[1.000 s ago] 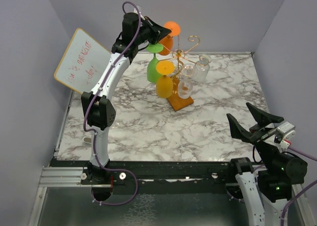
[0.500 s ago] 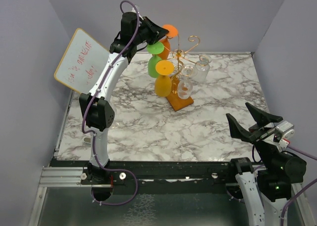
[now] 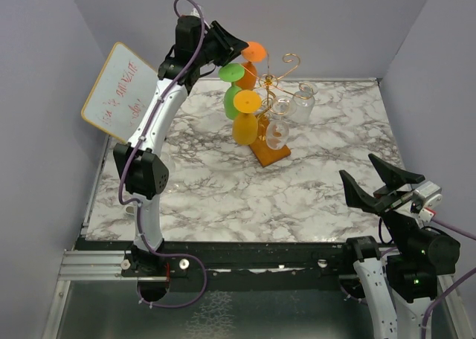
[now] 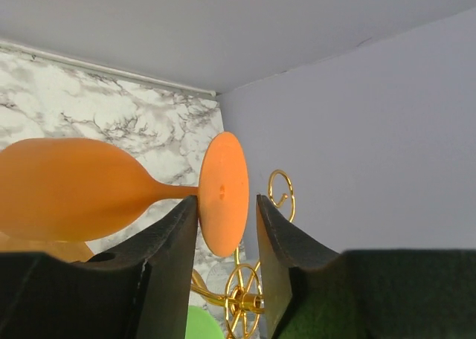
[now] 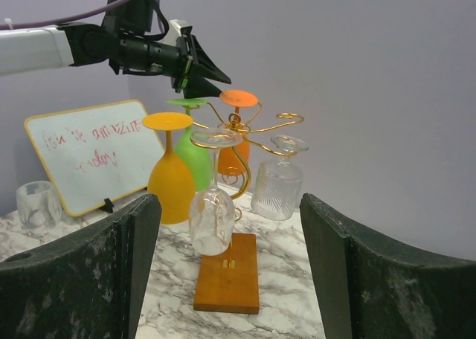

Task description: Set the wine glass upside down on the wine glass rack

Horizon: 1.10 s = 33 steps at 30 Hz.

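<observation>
I see the left end effector (image 3: 239,49) raised high in the upper middle of the top view, just beside the top of the thin gold wire rack with the flat orange-brown wooden base (image 3: 269,153). The orange plastic wine glass (image 4: 89,189) hangs upside down on this rack, with its round foot on top and its bowl below. In the left wrist view the glass lies sideways across the left half of the frame, and its foot stands between the two black fingers (image 4: 167,268), at their tips. The left finger seems to touch the edge of the foot, and there is a clear gap to the right finger. So the jaws stand apart and do not clamp the glass.

On the same rack hang a green wine glass (image 3: 233,94), a yellow-orange wine glass (image 3: 245,123) and two clear glass wine glasses (image 3: 277,131), all with the foot up.

The right end effector (image 3: 358,168) is at the lower right of the top view, well apart from the rack, above the white and grey marble worktop (image 3: 223,194). Its jaws are spread wide and hold nothing.

A white board with red writing (image 3: 123,90) leans at the upper left.
</observation>
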Tool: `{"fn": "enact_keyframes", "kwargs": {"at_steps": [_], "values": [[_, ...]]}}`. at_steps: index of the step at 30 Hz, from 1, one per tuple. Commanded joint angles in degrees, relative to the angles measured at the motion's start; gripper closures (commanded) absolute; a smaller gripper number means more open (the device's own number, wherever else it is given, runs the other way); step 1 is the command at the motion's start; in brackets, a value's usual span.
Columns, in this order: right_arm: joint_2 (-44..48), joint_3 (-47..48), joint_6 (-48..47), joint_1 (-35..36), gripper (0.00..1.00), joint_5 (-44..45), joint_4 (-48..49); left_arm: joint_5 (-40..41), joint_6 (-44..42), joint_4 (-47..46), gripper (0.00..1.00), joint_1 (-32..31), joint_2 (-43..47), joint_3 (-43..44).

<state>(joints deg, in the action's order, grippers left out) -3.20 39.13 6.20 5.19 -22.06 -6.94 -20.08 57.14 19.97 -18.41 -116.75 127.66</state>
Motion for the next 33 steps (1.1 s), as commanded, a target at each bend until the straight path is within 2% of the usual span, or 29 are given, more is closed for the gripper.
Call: {"fn": "enact_keyframes", "kwargs": {"at_steps": [1,14,23,33], "values": [[1.04,-0.55,0.66,0.14,0.19,1.66,-0.93,1.32,-3.96,3.07,0.59,1.20,3.54,-1.25],[0.28,-0.63,2.07,0.10,0.19,1.40,0.53,5.65,-9.87,6.68,0.42,4.51,10.16,-4.13],[-0.10,-1.63,4.26,0.15,0.19,0.84,2.25,10.92,-13.21,6.81,0.33,6.24,21.90,-16.51],[-1.47,-0.19,5.27,0.10,0.19,3.27,-0.91,22.73,-21.81,11.30,0.25,6.21,40.79,-39.09]]}}
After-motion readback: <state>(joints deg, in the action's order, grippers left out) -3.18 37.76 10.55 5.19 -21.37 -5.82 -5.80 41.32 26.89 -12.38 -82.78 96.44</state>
